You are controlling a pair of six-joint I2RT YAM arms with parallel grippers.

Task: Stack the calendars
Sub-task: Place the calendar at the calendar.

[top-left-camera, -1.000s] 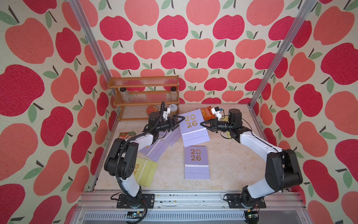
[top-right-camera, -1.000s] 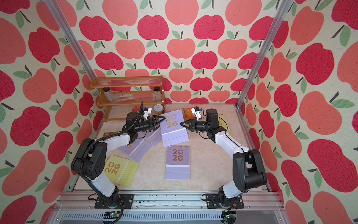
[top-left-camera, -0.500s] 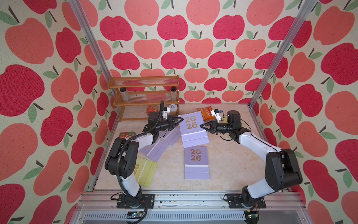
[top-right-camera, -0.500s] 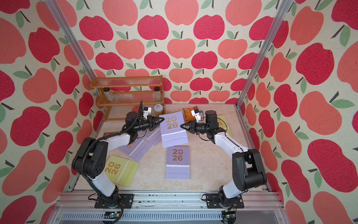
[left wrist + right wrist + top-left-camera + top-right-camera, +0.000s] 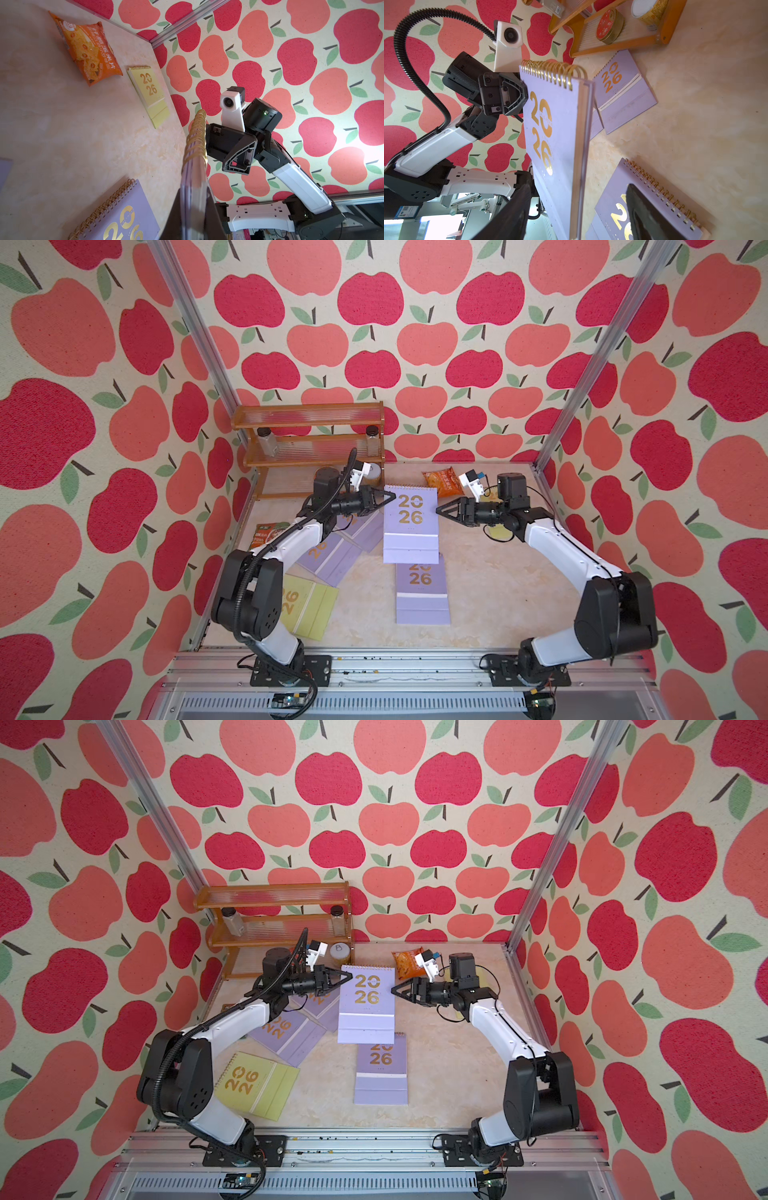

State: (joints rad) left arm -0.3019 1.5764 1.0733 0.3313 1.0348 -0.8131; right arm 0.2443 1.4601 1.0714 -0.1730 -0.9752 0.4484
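- A raised lavender calendar [image 5: 410, 526] hangs above the middle of the desk [image 5: 498, 593], toward its back edge, directly between the two grippers. Its spiral binding is uppermost.
- The left gripper [image 5: 391, 498] is clamped on the calendar's left edge, just below the binding.
- The right gripper [image 5: 439, 510] sits just beside the calendar's right edge, jaws spread apart and gripping nothing. In the right wrist view that edge lines up with the gap between its dark fingers [image 5: 512, 216]. Whether either finger touches it cannot be told.
- The cover is matte lavender card with gold foil "2026", gold wire coils and a thick block of pages.
- A second lavender calendar [image 5: 422, 597] lies flat nearer the front edge.
- Two more lavender calendars [image 5: 332, 560] overlap beneath the left arm.
- A yellow-green calendar [image 5: 311, 610] lies at the front left corner.
- Another yellow-green calendar [image 5: 150, 91] lies by the right edge, near a crinkly orange snack packet [image 5: 89, 47].
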